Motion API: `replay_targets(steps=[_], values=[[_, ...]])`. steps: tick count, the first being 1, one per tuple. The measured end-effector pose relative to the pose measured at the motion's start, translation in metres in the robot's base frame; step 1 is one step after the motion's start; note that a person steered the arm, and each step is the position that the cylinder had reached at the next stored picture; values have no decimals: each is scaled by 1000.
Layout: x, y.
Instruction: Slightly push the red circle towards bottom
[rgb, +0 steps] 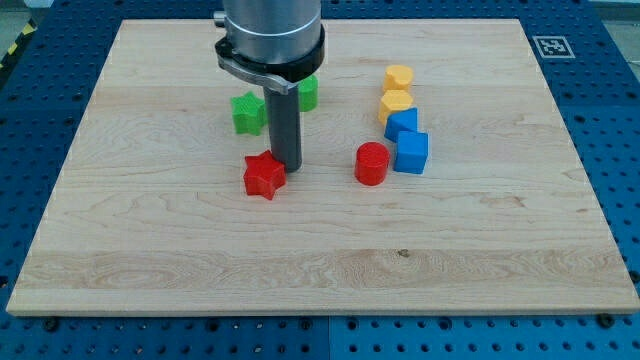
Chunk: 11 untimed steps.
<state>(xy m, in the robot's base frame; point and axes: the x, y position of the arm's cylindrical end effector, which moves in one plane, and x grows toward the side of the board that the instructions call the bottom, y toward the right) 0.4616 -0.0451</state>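
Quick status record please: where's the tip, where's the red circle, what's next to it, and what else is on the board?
tip: my tip at the upper right edge of the red star, well to the view's left of the red circle
red circle: mid-board, apart from the tip
neighbours: blue cube just to its right; another blue block above that
yellow blocks: two stacked in line above the blue ones
green blocks: one left of the rod, one partly hidden behind it
below red circle: bare board
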Motion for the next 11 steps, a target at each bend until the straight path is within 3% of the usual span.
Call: replay_targets(steps=[1,3,7,11], values=[[-4,11],[-19,89],[-6,138],[22,147]])
